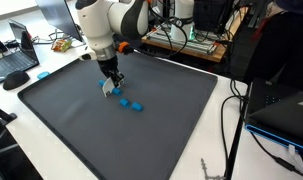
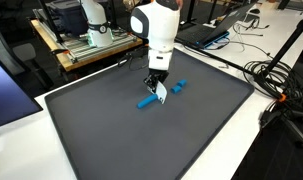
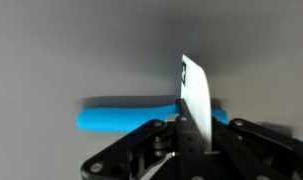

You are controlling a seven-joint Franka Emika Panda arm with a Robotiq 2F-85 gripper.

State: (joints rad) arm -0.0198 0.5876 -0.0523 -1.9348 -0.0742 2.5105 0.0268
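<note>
The robot's black pincer point(image 2: 158, 91) is clenched on a thin white flat card point(image 3: 196, 95). The card stands upright, pressed into a long bright blue dough roll point(image 3: 121, 120) that lies on the dark grey mat point(image 2: 111, 140). I think the card could slip or tip, because only one end is pinched. A small dark mark sits near the card's bottom, too blurry to read.

mat point(image 1: 166, 130): dark grey | laptop point(image 1: 13, 62): open, beside mat | cables point(image 2: 276, 78): beside mat
</note>
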